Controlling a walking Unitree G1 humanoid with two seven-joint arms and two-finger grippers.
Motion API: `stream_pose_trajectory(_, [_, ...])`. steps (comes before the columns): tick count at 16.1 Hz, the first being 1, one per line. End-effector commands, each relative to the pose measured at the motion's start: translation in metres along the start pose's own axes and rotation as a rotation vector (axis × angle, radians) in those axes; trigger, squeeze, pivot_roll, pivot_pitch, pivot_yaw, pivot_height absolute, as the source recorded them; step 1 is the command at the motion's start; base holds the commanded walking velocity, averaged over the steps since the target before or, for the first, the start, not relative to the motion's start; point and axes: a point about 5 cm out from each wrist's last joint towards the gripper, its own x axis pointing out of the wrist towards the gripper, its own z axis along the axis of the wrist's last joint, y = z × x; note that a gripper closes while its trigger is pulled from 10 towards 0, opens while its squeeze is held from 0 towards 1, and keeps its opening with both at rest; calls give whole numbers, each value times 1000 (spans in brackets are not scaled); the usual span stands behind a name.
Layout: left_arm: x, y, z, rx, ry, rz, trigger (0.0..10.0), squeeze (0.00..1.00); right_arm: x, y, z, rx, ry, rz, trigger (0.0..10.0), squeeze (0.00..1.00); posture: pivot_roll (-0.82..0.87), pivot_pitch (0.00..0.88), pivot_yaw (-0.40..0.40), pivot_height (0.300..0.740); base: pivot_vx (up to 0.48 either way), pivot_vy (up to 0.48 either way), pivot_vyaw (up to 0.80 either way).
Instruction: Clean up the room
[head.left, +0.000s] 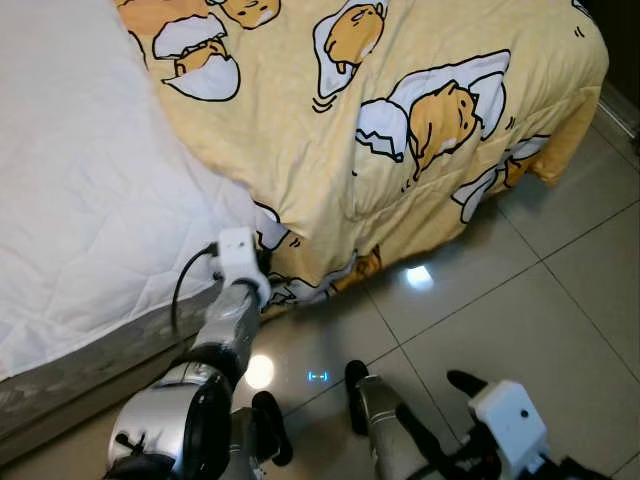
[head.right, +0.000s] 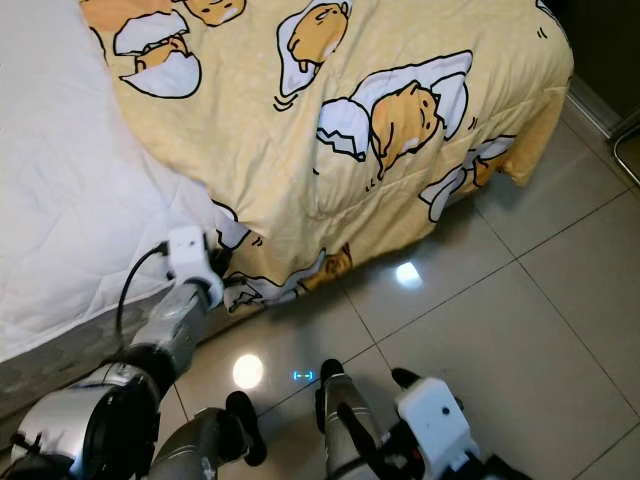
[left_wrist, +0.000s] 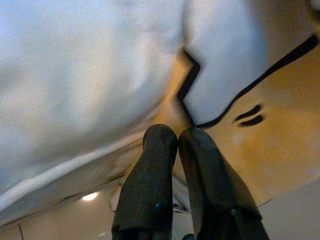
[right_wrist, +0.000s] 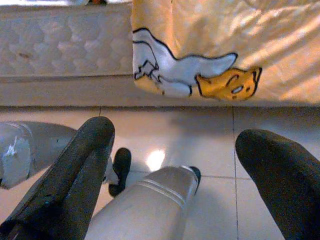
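A white quilted mattress (head.left: 70, 190) lies on the left. The left gripper (left_wrist: 176, 142), fingers pressed together, sits at the hanging edge of the yellow cartoon-print blanket (head.left: 400, 110) draped over the bed. The right gripper (right_wrist: 175, 150) hangs spread open above the glossy beige tiled floor (head.left: 560, 300)

Blanket (head.left: 400, 110) on mattress (head.left: 80, 200), overhanging floor (head.left: 560, 300)

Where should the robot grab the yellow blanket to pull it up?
Probably the hanging edge of the yellow blanket, from the floor side, where the left gripper sits closed. That edge hangs free of the white mattress, so it is easy to pinch.
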Motion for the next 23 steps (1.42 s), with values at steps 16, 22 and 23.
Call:
stream_pose_trajectory(16, [-126, 9, 23, 276, -377, -90, 10000, 1000, 78, -52, 12, 73, -180, -302, 10000, 0, -168, 39, 126, 740, 0, 0, 0])
stream_pose_trajectory(22, [-124, 28, 14, 281, -302, 0, 10000, 1000, 84, -79, 34, 100, -325, -501, 10000, 0, -166, 0, 150, 740, 0, 0, 0])
stream_pose_trajectory(23, [-134, 35, 13, 249, -313, 63, 10000, 1000, 78, -87, 38, 115, -363, -576, 10000, 0, -170, 0, 155, 740, 0, 0, 0])
